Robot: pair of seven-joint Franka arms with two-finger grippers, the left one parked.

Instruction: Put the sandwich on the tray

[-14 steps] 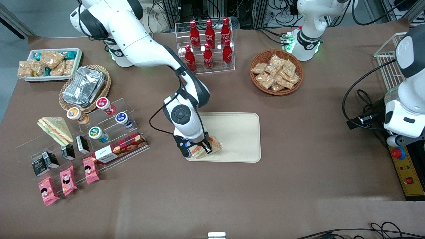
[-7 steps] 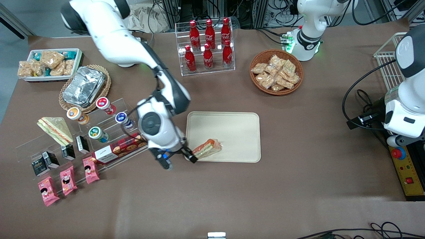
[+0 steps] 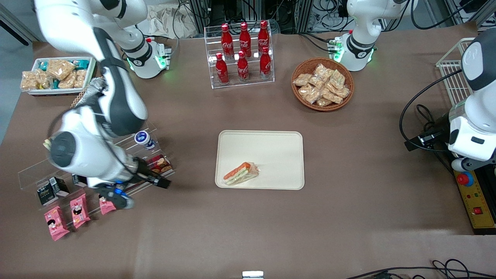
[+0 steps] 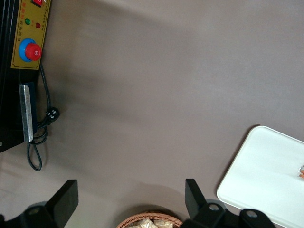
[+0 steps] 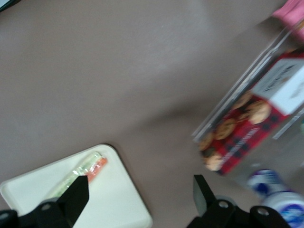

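Brown cloth covers the whole surface [image 3: 271, 232], with shop goods ranged around its edges. Near the middle lies the tray [image 3: 271, 143], and the sandwich [image 3: 241, 173] rests flat on it, wholly inside the rim, at about seven o'clock of the tray's centre and close to the corner nearest the front camera. Nothing touches it; by that the placing looks done.

At about nine o'clock from the tray, well apart from it, the claw [image 3: 141, 188] hangs over the clear display steps [image 3: 89, 162] toward the working arm's end, its fingers spread apart with nothing between them, as the wrist view shows. Beneath it sit the red cookie box [image 5: 242, 130] and a blue-lidded cup [image 3: 143, 138], with pink snack packets [image 3: 77, 211] nearby.

The risk now lies with the arm rather than the sandwich. It hangs high over crowded stock, but a drop could clip the cookie box, tip the cup or shove the steps. The sandwich itself lies near the rim, so a knock to the tray might slide it onto the cloth.
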